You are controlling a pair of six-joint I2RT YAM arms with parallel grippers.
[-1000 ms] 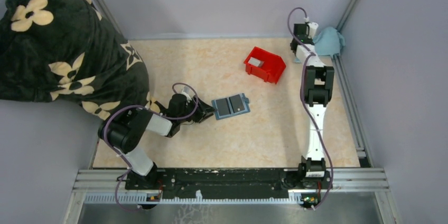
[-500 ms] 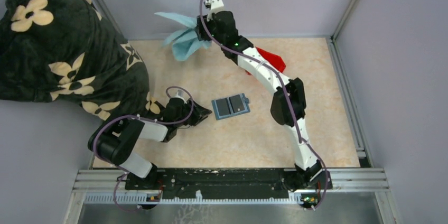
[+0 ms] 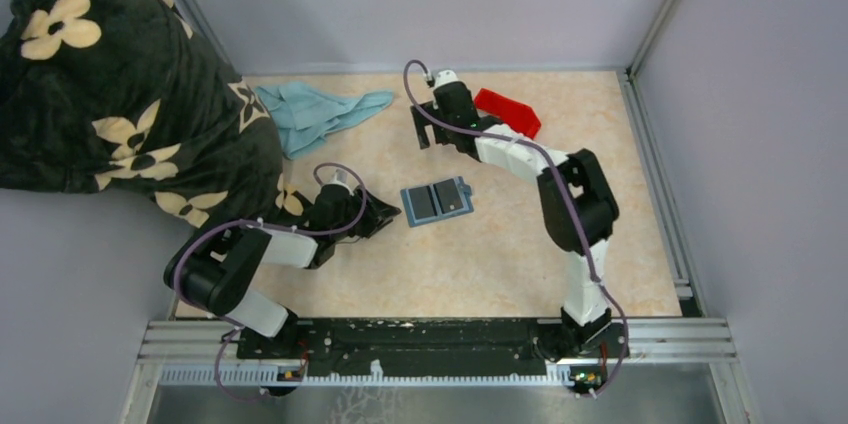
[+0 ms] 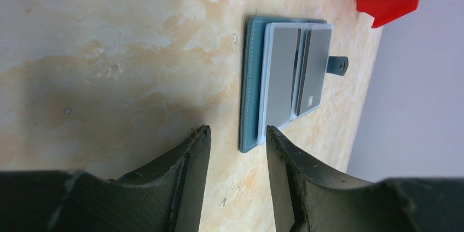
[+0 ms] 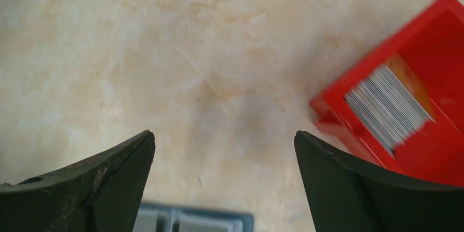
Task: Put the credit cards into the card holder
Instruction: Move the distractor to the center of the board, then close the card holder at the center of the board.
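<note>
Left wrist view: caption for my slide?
Left end effector open at the edge of the card holder, two credit cards on it.

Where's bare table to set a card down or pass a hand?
Free: the near strip between the card holder and the arm bases; the far right corner beyond the red bin. Crowded: around the card holder, with the left gripper beside it and the right gripper just behind.

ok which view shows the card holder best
left wrist: the card holder lies open and close up, with the grey credit cards showing on its inside. top external shows the card holder whole but small and far off. right wrist catches only a strip of it at the bottom edge.
</note>
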